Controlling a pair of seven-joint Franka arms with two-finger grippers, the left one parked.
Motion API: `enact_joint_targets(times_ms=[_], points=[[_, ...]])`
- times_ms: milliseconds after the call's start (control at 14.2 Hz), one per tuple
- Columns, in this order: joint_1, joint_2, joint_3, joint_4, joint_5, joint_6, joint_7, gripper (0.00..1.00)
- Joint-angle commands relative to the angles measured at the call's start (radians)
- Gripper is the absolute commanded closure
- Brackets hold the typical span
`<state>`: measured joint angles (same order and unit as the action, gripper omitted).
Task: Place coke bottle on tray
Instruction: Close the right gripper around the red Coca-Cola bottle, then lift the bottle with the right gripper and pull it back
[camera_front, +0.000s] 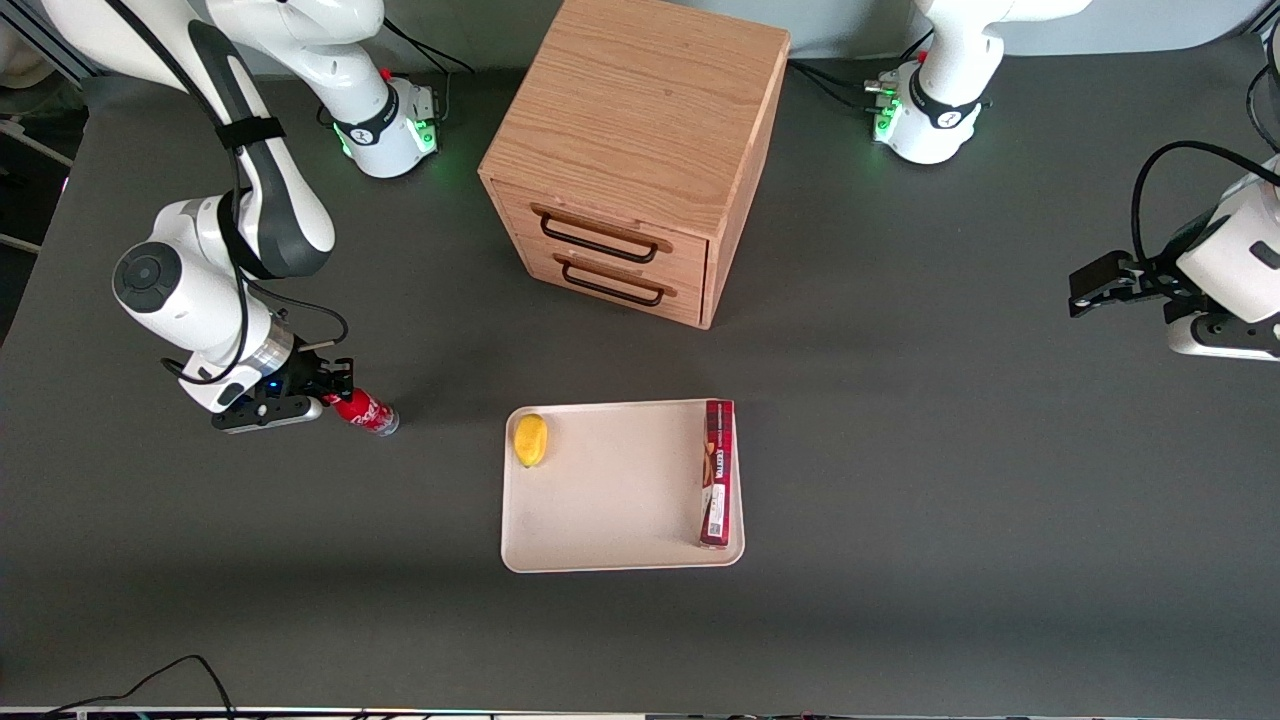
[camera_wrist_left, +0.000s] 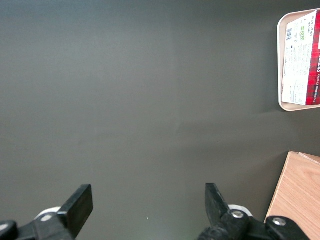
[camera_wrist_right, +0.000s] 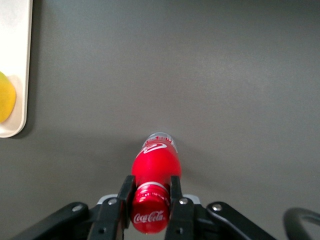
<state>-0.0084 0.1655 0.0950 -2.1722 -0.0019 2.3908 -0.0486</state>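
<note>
The coke bottle (camera_front: 364, 411) is small and red with white script and a clear base. It stands upright on the dark table toward the working arm's end, apart from the tray. My gripper (camera_front: 335, 398) is at its neck. In the right wrist view the fingers (camera_wrist_right: 126, 192) press both sides of the red cap and neck of the bottle (camera_wrist_right: 156, 165), so my gripper (camera_wrist_right: 150, 192) is shut on it. The cream-white tray (camera_front: 610, 490) lies nearer the front camera than the cabinet; its corner shows in the right wrist view (camera_wrist_right: 15, 65).
A lemon (camera_front: 530, 439) lies in a tray corner and a long red box (camera_front: 717, 472) along the tray edge toward the parked arm. A wooden drawer cabinet (camera_front: 630, 150) stands farther from the front camera. The box and tray show in the left wrist view (camera_wrist_left: 300, 60).
</note>
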Motion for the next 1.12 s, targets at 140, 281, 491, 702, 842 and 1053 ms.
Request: enact_joint_targets(times_ms=[140,281,491,702,842,1053], points=[[-0.013,-0.023,0.011,-0.009,-0.006,0.004,-0.017,1.00],[-0.013,-0.034,0.011,0.003,-0.006,-0.022,-0.014,1.00],[-0.015,-0.069,0.009,0.099,0.003,-0.192,-0.001,1.00],[-0.013,-0.086,0.006,0.283,0.011,-0.449,0.009,1.00],[-0.015,-0.078,0.006,0.430,0.013,-0.623,0.029,1.00],[-0.007,-0.063,0.008,0.618,0.013,-0.792,0.079,1.00]])
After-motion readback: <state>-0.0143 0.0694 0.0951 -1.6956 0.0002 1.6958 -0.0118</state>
